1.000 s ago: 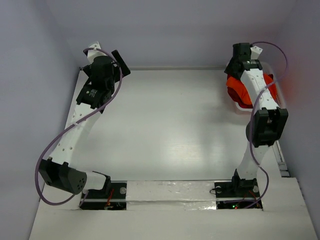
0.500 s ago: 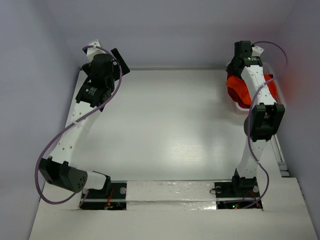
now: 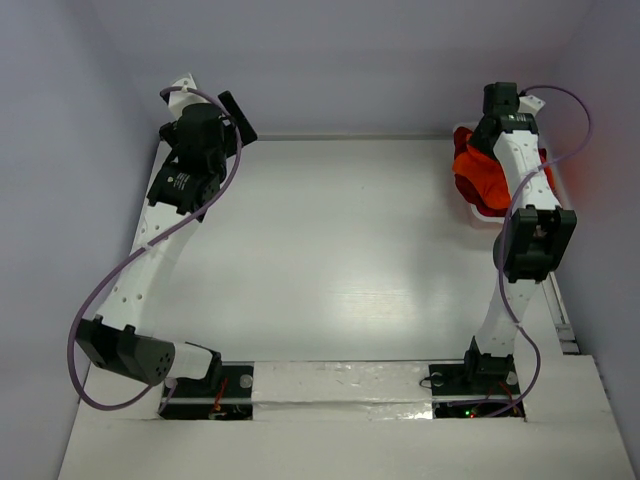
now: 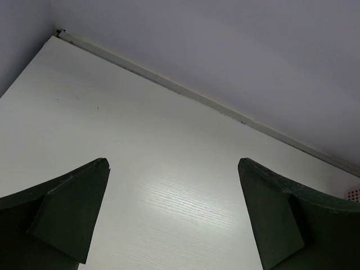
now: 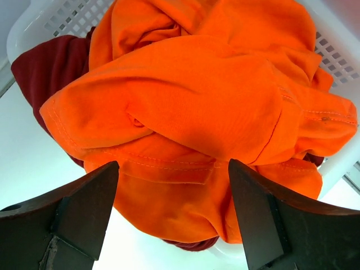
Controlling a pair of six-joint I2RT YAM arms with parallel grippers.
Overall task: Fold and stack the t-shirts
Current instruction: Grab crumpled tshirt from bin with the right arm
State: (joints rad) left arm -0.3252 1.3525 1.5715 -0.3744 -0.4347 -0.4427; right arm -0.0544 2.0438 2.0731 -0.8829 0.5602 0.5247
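your right fingers (image 5: 79,208) hang wide apart and empty over the orange t-shirt (image 5: 197,107), heaped on a dark red t-shirt (image 5: 45,67) in the white basket (image 5: 50,19); your left fingers (image 4: 67,208) gape empty above the surface (image 4: 140,140).

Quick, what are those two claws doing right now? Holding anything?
Left gripper: open, holding nothing.
Right gripper: open, holding nothing, just above the orange t-shirt.
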